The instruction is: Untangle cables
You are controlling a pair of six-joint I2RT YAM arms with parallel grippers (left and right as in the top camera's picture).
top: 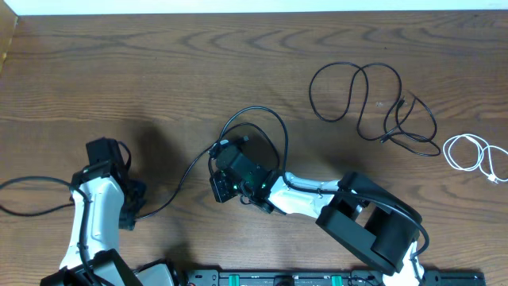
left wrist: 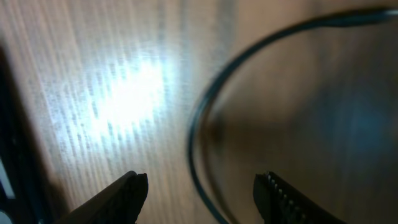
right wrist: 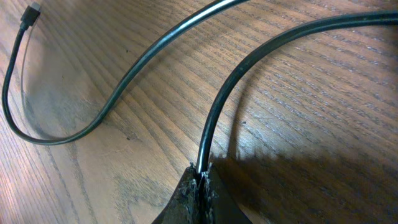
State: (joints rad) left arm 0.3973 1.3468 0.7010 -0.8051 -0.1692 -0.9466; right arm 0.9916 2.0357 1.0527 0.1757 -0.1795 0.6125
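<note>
Left gripper [left wrist: 208,198] fingers [left wrist: 134,193] fill the bottom of the left wrist view, spread apart and clamping nothing. Black cable [left wrist: 194,127] lies on the table [left wrist: 118,93] in the gap between them. It curves in from the upper right, bends, and passes between the two tips. At the tips its long axis runs roughly away from the camera, across the closing line, so a closure at this spot would likely catch it. Whether the tips are low enough to reach it cannot be told.

Right gripper [right wrist: 202,183] is clenched on what appears to be the same cable, which comes out of the pinched tips and arcs to the upper right. A second run sweeps past to a plug end [right wrist: 30,14] at the upper left.

Overhead, this cable forms one open loop above the right gripper and runs down-left to the left gripper. Left arm [top: 91,214] is nearer that low run; right arm [top: 317,199] holds the loop side.

A second black cable [top: 373,103] lies in crossed loops at the upper right, well apart from both grippers and nearer the right arm. White cable [top: 468,152] is coiled just beside it at the right edge; contact between the two cannot be told.
</note>
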